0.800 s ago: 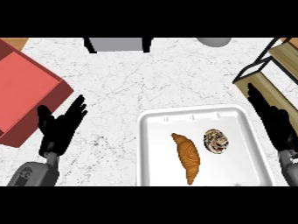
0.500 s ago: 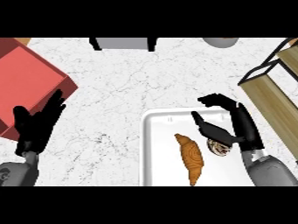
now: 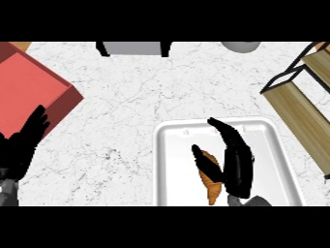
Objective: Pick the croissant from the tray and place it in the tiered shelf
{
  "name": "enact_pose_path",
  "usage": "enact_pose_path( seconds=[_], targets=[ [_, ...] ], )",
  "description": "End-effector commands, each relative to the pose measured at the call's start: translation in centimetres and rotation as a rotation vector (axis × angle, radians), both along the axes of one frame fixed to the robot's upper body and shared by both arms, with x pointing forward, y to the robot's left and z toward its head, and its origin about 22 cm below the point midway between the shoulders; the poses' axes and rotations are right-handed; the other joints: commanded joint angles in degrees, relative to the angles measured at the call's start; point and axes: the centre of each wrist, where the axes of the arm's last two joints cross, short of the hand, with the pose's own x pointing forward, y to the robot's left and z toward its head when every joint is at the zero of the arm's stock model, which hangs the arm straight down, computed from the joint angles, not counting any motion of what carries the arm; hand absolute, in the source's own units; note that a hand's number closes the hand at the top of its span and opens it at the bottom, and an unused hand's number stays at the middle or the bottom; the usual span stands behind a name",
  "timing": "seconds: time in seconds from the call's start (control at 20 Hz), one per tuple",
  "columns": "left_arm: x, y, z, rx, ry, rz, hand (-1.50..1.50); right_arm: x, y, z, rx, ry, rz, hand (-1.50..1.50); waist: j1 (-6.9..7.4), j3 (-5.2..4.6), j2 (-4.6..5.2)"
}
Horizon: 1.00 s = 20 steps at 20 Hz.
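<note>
White marbled surface (image 3: 153, 92) carries a white tray (image 3: 174, 169) at its near edge, with an orange-brown croissant (image 3: 212, 186) lying lengthwise in it. Right robot hand (image 3: 235, 164) sits over the tray, long fingers stretched toward the far edge and thumb beside the croissant's far end, partly hiding it; whether it grips cannot be told. Wooden tiered shelf (image 3: 307, 109) stands at the right edge. Left robot hand (image 3: 14, 150) rests open at the near left corner, beside a red box (image 3: 17, 89).

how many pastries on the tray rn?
1 visible: a croissant in the white tray's middle, partly under the right robot hand. That hand could hide another.
</note>
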Motion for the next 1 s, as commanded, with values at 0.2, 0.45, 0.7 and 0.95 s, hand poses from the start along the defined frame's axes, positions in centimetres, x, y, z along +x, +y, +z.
enact_pose_path(
  seconds=[0.2, 0.45, 0.7, 0.95],
  targets=[
    [-1.2, 0.6, -0.2, 0.005, -0.002, 0.045, 0.00, -4.5, 3.4, -4.6, -0.249, 0.076, -0.130, -1.50, -3.05, -0.27, -0.30],
    [-2.1, 1.8, -0.3, 0.019, 0.003, 0.052, 0.00, -4.6, 2.8, -4.1, -0.426, 0.253, -0.230, -1.50, -3.40, -0.39, -0.39],
    [-1.9, 2.4, 0.1, 0.017, -0.013, 0.038, 0.00, -5.1, 4.1, -3.8, -0.670, 0.539, -0.263, -1.50, -1.86, -0.32, 0.32],
    [-1.9, 1.3, -0.4, 0.006, -0.023, -0.004, 0.00, -4.5, 6.9, 0.3, -0.840, 0.671, -0.322, -1.50, -0.44, -0.06, 0.48]
  ],
)
